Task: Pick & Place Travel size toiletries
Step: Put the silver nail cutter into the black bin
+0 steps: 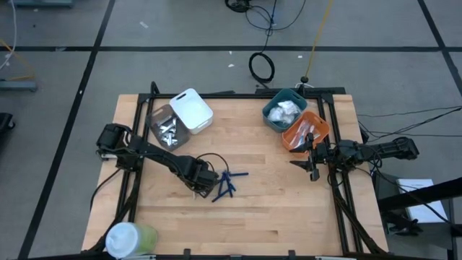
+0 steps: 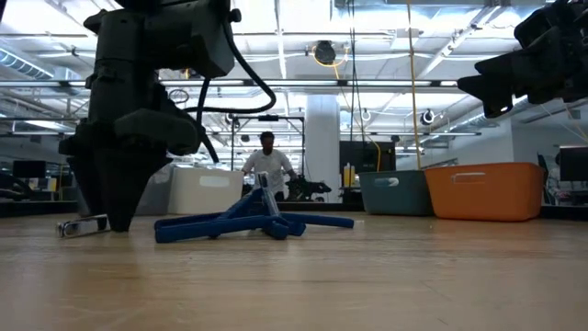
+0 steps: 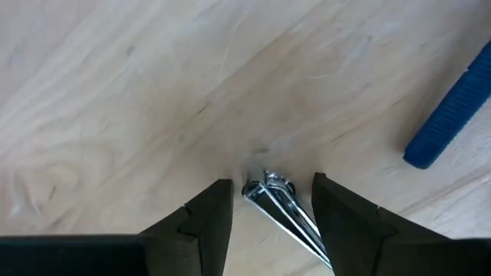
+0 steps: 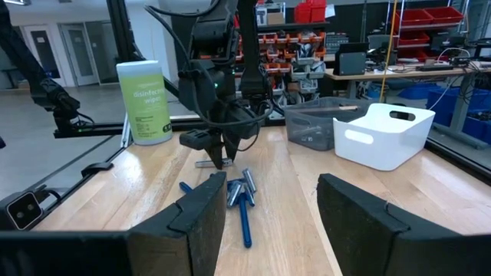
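Own gripper (image 4: 268, 211): right gripper, two dark fingers spread wide, nothing between them.
Other arm: left gripper (image 4: 217, 157) tips down at the table (image 4: 291, 192), over a small silver item (image 4: 207, 162).
Blue sticks (image 4: 242, 195): loose pile on the wood, just beside the left gripper.
Bins: clear bin (image 4: 314, 126) touching white bin (image 4: 381, 134).
Green cup (image 4: 143, 102): upright near the table edge, white lid.
Background: shelves, red bins.

Left pincer (image 1: 196, 186) straddles metal piece (image 3: 282, 211) beside sticks (image 1: 227, 183).

Silver item (image 3: 288, 215) (perhaps clippers) partly cropped.
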Action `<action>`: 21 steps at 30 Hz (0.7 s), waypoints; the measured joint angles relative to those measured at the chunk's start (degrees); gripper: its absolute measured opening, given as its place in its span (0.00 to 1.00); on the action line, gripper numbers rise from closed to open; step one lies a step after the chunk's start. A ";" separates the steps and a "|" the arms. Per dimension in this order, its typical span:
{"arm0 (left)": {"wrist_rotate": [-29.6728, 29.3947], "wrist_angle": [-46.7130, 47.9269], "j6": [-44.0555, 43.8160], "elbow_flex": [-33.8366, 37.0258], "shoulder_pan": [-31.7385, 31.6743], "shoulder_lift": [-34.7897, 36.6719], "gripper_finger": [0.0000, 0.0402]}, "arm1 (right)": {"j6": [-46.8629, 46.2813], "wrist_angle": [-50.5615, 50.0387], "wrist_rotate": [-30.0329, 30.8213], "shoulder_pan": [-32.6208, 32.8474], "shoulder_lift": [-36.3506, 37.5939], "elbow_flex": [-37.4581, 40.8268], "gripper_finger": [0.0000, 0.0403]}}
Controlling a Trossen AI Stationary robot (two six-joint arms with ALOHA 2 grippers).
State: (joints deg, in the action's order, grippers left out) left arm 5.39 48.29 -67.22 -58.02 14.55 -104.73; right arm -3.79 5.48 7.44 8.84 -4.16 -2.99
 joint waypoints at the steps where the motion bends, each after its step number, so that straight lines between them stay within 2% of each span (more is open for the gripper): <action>1: 0.21 0.05 -0.34 0.00 -0.02 0.00 0.45 | 0.00 -0.04 0.00 -0.02 -0.02 -0.01 0.48; 8: 1.28 0.07 -0.42 0.00 0.00 -0.01 0.42 | 0.00 -0.04 0.00 -0.01 -0.02 -0.01 0.48; 15: 2.83 -0.16 0.29 0.07 0.10 -0.07 0.22 | 0.00 -0.04 0.00 -0.01 -0.02 -0.02 0.48; 19: 2.75 -1.59 4.46 0.07 0.15 0.18 0.10 | -0.02 -0.04 0.00 0.00 -0.02 -0.02 0.48; 21: 2.56 -1.95 7.40 0.31 0.32 0.67 0.08 | 0.00 -0.04 0.00 -0.02 -0.02 -0.02 0.48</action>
State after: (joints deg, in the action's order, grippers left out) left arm 7.96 46.34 -59.82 -57.71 14.86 -104.06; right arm -3.79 5.43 7.44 8.82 -4.19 -3.01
